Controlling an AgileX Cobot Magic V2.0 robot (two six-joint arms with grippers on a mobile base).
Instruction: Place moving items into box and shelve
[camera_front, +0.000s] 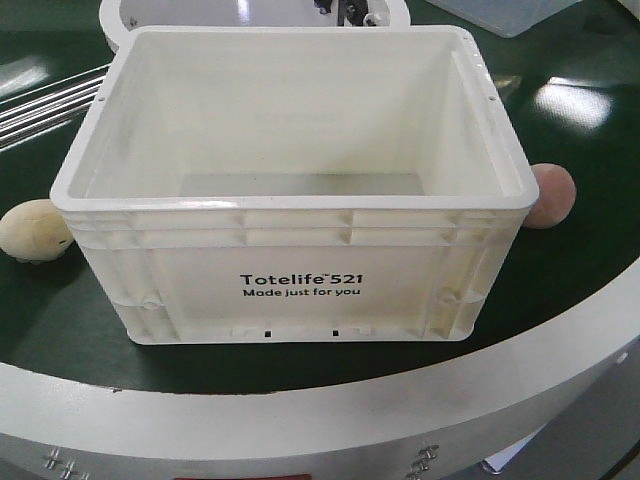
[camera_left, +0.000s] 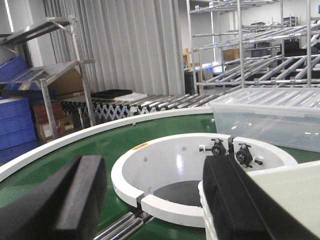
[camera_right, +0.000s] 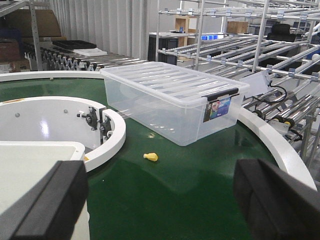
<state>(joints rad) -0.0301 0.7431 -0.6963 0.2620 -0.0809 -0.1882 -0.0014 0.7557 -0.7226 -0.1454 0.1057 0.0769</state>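
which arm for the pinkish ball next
Right, probably. The pinkish ball lies at the right end of the crate, and the open right hand has the crate on its left, so it sits on that side.

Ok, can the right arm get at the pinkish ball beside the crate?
Probably yes. The pinkish ball lies uncovered on the green belt at the right side of the crate, and the right gripper is open over the belt there. The crate wall may crowd one finger.
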